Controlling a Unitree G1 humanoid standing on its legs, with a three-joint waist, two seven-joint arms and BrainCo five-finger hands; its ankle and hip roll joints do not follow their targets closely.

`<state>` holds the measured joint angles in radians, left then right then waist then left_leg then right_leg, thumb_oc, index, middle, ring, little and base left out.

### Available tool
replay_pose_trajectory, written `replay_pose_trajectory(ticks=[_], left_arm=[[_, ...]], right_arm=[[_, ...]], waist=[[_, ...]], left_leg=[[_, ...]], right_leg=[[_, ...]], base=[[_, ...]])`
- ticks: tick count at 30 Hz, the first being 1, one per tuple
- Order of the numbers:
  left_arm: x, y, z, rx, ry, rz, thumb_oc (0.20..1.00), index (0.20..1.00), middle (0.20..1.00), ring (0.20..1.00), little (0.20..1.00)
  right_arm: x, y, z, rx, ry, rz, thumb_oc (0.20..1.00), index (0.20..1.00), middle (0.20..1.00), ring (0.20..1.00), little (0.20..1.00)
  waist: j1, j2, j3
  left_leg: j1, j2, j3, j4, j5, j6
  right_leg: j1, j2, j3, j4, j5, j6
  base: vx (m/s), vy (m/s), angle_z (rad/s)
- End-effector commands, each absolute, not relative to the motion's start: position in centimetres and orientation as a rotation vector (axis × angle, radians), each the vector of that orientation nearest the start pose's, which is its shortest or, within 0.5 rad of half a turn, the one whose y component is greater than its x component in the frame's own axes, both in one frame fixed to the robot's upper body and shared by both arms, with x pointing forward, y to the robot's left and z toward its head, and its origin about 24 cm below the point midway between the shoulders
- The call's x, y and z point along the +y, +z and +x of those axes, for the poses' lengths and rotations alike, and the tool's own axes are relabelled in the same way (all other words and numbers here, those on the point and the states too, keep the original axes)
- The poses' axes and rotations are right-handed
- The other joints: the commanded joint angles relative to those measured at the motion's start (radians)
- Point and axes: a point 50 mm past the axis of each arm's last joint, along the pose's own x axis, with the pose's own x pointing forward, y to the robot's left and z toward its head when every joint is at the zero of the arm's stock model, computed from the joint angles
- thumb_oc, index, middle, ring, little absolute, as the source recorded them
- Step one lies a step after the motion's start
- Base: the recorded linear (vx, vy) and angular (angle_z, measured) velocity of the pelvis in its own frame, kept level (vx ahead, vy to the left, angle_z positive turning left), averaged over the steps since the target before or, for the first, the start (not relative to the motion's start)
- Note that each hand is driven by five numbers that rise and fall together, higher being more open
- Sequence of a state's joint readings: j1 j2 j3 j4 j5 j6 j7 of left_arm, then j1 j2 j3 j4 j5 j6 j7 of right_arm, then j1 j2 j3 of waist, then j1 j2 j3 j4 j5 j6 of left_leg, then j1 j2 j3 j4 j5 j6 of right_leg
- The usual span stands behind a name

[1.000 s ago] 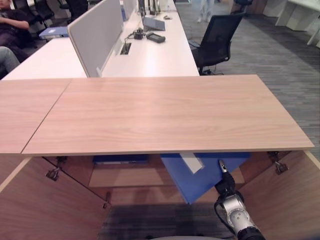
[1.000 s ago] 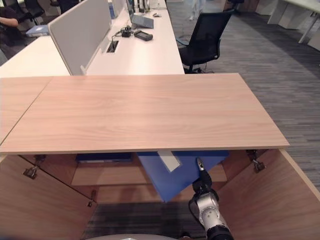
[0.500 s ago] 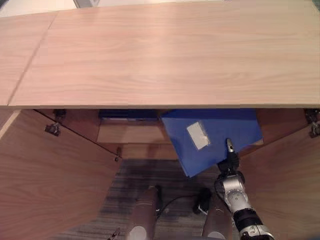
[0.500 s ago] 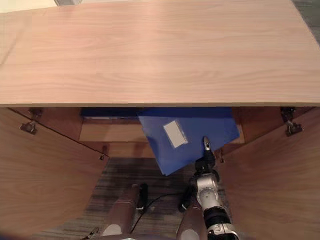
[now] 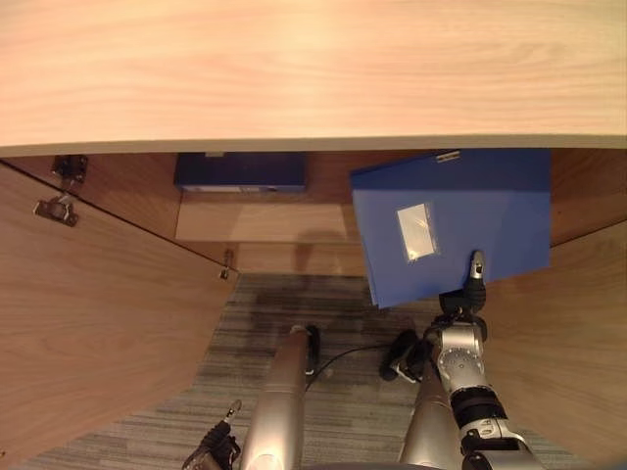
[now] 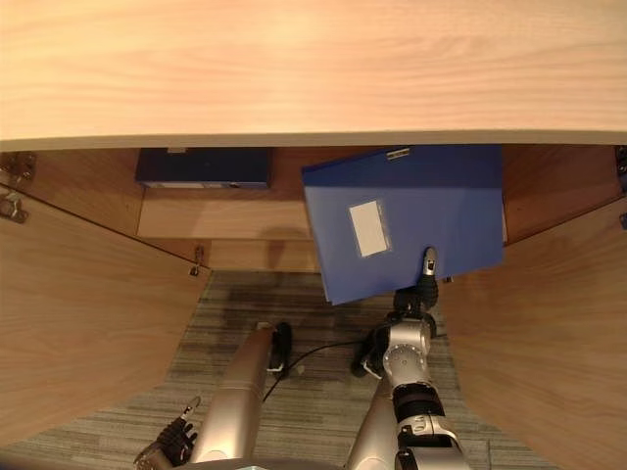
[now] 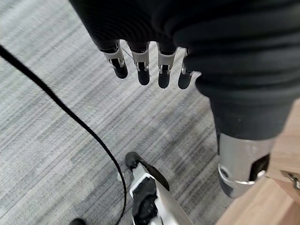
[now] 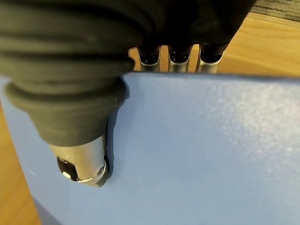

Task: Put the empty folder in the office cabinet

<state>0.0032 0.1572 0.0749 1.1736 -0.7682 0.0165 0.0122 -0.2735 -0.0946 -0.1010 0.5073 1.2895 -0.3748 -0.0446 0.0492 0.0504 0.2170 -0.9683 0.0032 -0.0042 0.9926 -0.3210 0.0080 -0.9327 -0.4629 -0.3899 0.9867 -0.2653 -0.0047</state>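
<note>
The blue folder (image 5: 460, 215) with a small white label is held flat in front of the open cabinet, just below its wooden top (image 5: 313, 69). My right hand (image 5: 470, 294) grips the folder's near edge. Its thumb (image 8: 82, 159) lies on the upper face of the folder (image 8: 187, 154), and its fingers (image 8: 178, 61) reach under the near edge. The folder's far end sits over the cabinet's shelf (image 5: 265, 220). Low by the floor, my left hand (image 6: 171, 441) hangs with its fingers (image 7: 150, 70) relaxed and holding nothing.
Both cabinet doors stand wide open, the left door (image 5: 98, 323) and the right door (image 5: 588, 333). A dark blue file (image 5: 240, 171) lies on the shelf at the back left. Grey carpet (image 5: 323, 304) lies in front of the cabinet.
The camera has tipped down from the desks to the cabinet opening and floor. In my right hand's grip, the folder has turned squarer to the cabinet and more of it shows.
</note>
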Motion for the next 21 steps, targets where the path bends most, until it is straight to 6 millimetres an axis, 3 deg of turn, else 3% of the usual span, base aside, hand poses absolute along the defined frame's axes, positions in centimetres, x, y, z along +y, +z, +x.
replay_pose_trajectory(ticks=[1,3,5,6,10,16,21], left_arm=[[21.7,-16.7,7.8,1.109,0.660,-0.598,1.000,1.000,1.000,1.000,1.000],[21.6,-16.7,8.1,1.105,0.668,-0.610,1.000,1.000,1.000,1.000,1.000],[21.9,-16.5,8.7,1.084,0.704,-0.635,1.000,1.000,1.000,1.000,1.000],[21.8,-16.5,8.9,1.080,0.702,-0.638,1.000,1.000,1.000,1.000,1.000],[22.4,-16.1,9.8,1.046,0.690,-0.607,1.000,1.000,1.000,1.000,1.000],[23.1,-16.1,9.3,1.072,0.697,-0.567,1.000,1.000,1.000,1.000,1.000],[24.2,-15.9,9.1,1.096,0.696,-0.488,1.000,1.000,1.000,1.000,1.000]], right_arm=[[-22.4,6.4,30.7,-0.395,-0.419,1.205,0.200,0.200,0.200,0.200,0.200],[-22.5,7.2,31.1,-0.405,-0.420,1.203,0.200,0.200,0.200,0.200,0.200],[-22.6,10.4,33.5,-0.428,-0.423,1.193,0.200,0.200,0.200,0.200,0.200],[-22.7,10.6,33.7,-0.431,-0.422,1.192,0.200,0.200,0.200,0.200,0.200],[-24.4,15.1,36.6,-0.417,-0.422,1.038,0.200,0.200,0.200,0.200,0.200],[-24.8,17.4,38.0,-0.406,-0.423,1.028,0.200,0.200,0.200,0.200,0.200],[-25.0,21.3,39.6,-0.399,-0.445,1.010,0.200,0.200,0.200,0.200,0.200]], waist=[[0.003,0.032,-0.003],[0.005,0.030,-0.005],[0.025,0.021,-0.004],[0.025,0.022,-0.002],[0.052,0.010,0.000],[0.068,0.006,-0.007],[0.084,0.008,-0.012]], left_leg=[[0.034,0.022,0.020,0.015,-0.096,-0.004],[0.013,0.021,0.020,0.024,-0.095,-0.007],[-0.027,0.020,0.016,0.014,-0.081,-0.011],[-0.030,0.021,0.017,0.014,-0.080,-0.011],[-0.083,0.015,0.017,0.036,-0.073,-0.018],[-0.141,0.016,0.018,0.083,-0.085,-0.024],[-0.175,0.014,0.021,0.097,-0.087,-0.028]], right_leg=[[0.061,-0.022,0.088,0.023,-0.062,0.068],[0.042,-0.024,0.090,0.032,-0.064,0.065],[0.000,-0.023,0.092,0.039,-0.060,0.063],[-0.004,-0.023,0.093,0.039,-0.060,0.063],[-0.061,-0.030,0.101,0.059,-0.055,0.061],[-0.121,-0.035,0.114,0.107,-0.072,0.055],[-0.167,-0.034,0.131,0.133,-0.084,0.050]], base=[[0.00,-0.018,0.04],[0.00,-0.020,0.04],[-0.01,-0.035,0.03],[-0.03,-0.028,-0.01],[0.00,-0.034,0.07],[0.02,-0.024,0.06],[0.00,0.000,0.00]])
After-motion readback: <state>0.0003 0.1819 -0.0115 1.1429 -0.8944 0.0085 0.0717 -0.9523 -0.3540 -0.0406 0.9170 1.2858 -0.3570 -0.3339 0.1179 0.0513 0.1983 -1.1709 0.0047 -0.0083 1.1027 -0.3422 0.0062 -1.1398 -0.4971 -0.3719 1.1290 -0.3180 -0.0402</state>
